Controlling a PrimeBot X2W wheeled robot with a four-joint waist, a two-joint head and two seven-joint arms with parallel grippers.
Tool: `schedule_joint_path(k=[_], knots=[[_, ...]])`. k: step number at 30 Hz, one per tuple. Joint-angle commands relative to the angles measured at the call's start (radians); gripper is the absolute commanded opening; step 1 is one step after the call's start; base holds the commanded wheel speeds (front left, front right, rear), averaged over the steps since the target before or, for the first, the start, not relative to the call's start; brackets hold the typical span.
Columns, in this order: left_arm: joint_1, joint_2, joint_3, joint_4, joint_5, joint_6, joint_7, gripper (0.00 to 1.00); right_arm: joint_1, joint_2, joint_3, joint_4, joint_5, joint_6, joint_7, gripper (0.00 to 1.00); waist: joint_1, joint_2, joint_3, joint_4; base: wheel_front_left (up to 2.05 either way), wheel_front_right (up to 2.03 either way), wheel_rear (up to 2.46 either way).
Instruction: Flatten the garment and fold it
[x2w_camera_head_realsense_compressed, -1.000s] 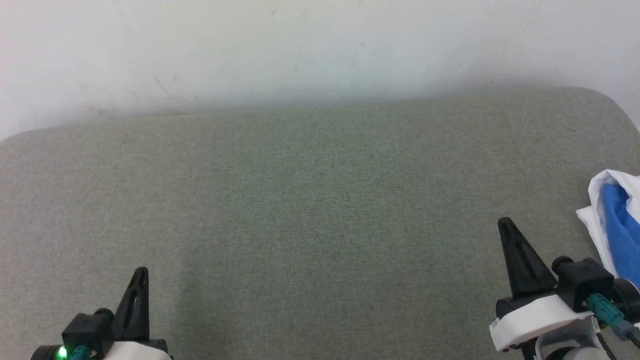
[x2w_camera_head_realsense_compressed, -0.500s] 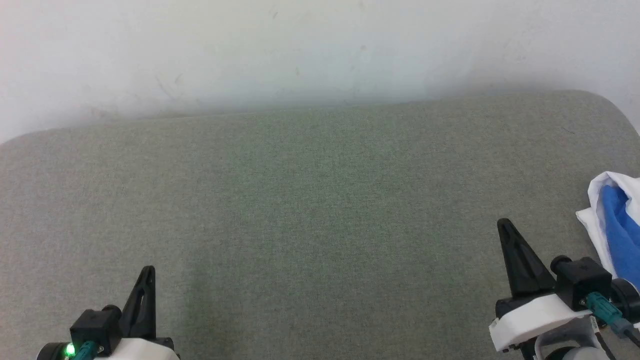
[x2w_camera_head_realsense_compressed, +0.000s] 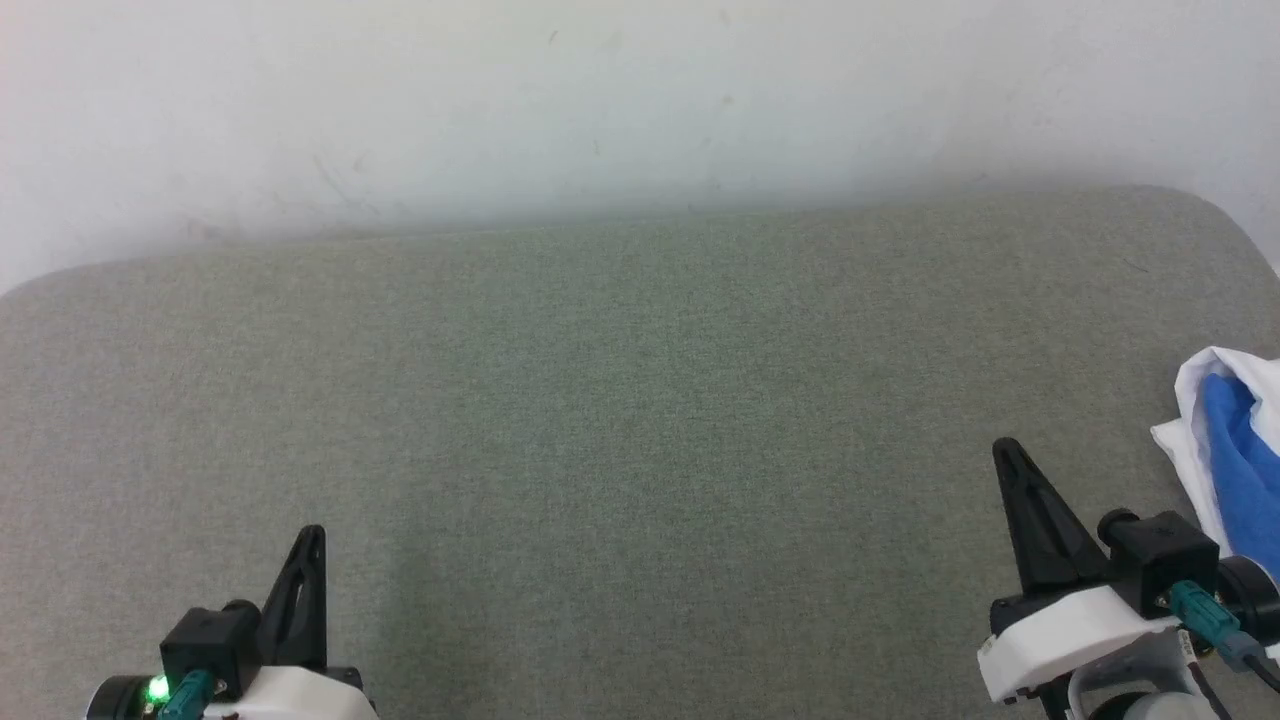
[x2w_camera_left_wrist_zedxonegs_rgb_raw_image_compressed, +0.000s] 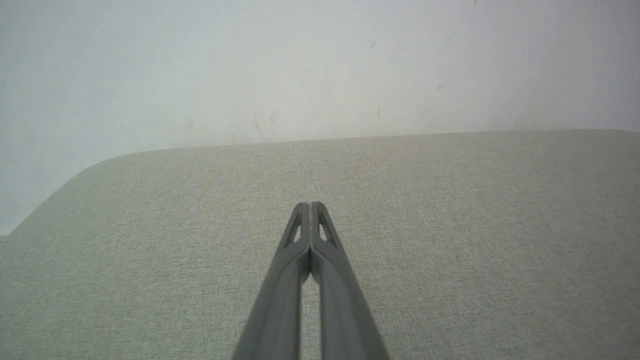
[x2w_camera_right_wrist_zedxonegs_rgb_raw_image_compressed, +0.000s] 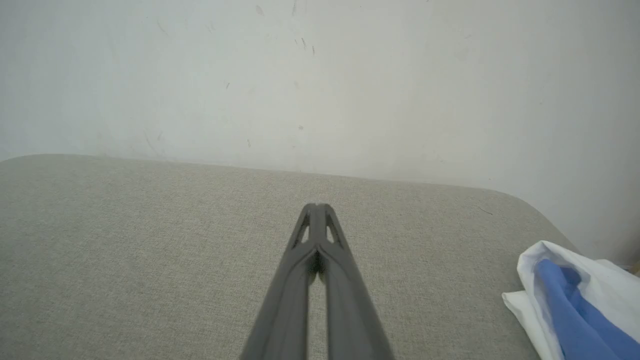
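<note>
Basically nothing's done yet. The shirt (x2w_camera_head_realsense_compressed: 1238, 455) sits bunched up at the right edge of the worktop (x2w_camera_head_realsense_compressed: 640, 400), not flattened or folded. Left end effector (x2w_camera_head_realsense_compressed: 312, 545) and right end effector (x2w_camera_head_realsense_compressed: 1005, 460) hover by the front edge, both pinched together and empty.

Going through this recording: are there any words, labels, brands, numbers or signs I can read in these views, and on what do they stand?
No readable text anywhere.
garment: the part in view is plain white and blue, with no print showing.
left gripper and right gripper: plain dark fingers, no markings.
grey fabric surface and white wall: only scuffs, no writing.
</note>
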Motion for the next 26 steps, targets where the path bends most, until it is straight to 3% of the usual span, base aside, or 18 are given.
schedule_joint_path(k=[1,26], knots=[[-0.016,-0.004,-0.004,-0.008,0.007,0.006,0.005,0.0,-0.01,0.001,-0.001,0.003,-0.009,-0.001,0.002,0.0,0.0,0.0,0.0,0.0,0.0,0.0,0.0],[-0.037,-0.034,-0.017,-0.034,0.041,0.018,0.056,0.0,-0.02,0.002,-0.001,0.011,-0.018,-0.001,0.023,0.0,0.0,0.0,-0.015,0.003,0.0,0.0,0.0]])
